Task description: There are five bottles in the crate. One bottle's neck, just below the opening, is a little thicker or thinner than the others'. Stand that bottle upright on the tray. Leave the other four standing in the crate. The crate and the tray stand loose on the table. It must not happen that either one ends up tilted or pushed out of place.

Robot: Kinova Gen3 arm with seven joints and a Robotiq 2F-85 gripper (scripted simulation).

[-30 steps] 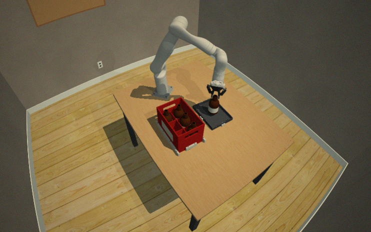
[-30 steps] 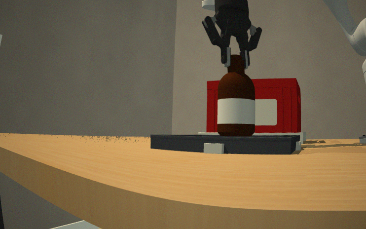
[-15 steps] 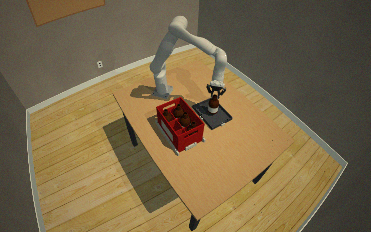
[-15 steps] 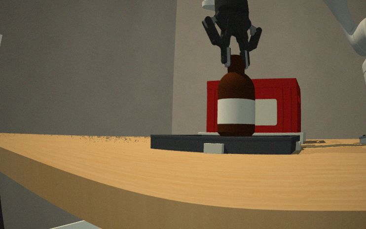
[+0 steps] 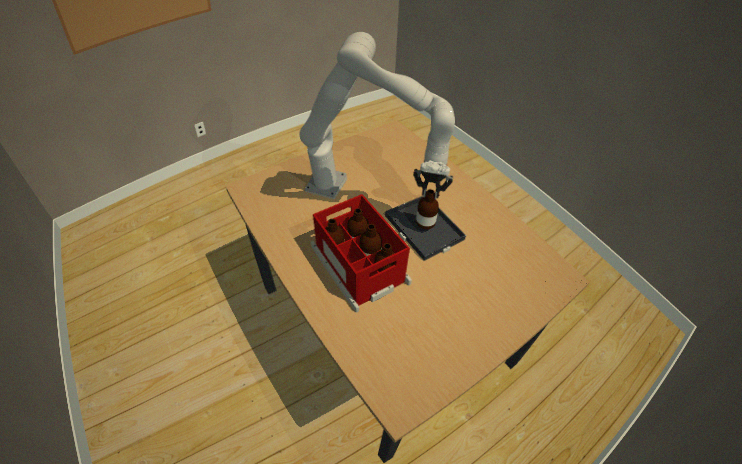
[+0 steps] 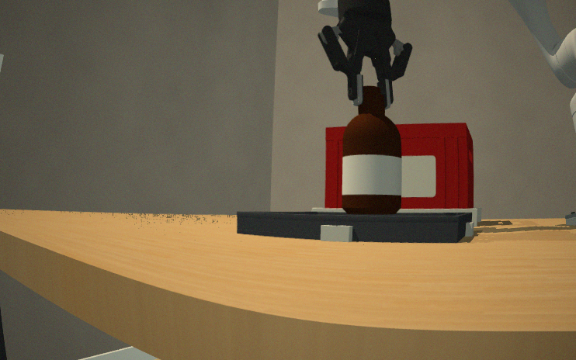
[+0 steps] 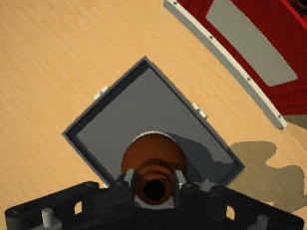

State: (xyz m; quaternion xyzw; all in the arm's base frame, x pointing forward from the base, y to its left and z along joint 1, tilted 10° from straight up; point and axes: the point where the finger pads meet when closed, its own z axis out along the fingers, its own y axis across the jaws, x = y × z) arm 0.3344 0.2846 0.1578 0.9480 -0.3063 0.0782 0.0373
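Bottle [image 5: 427, 210] [image 6: 371, 169] [image 7: 153, 160] neck between pincer [image 5: 431, 192] [image 6: 373, 94] [image 7: 153, 179] fingertips

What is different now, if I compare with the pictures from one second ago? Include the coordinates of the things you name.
Nothing has visibly changed: the hand [image 5: 431, 191] [image 6: 373, 94] [image 7: 153, 179] remains closed on the neck of the upright bottle [image 5: 427, 210] [image 6: 371, 140] [image 7: 153, 157] over the tray [image 5: 440, 239] [image 6: 280, 225] [image 7: 125, 106], and the crate [image 5: 381, 284] [image 6: 454, 169] [image 7: 259, 94] stays in place.
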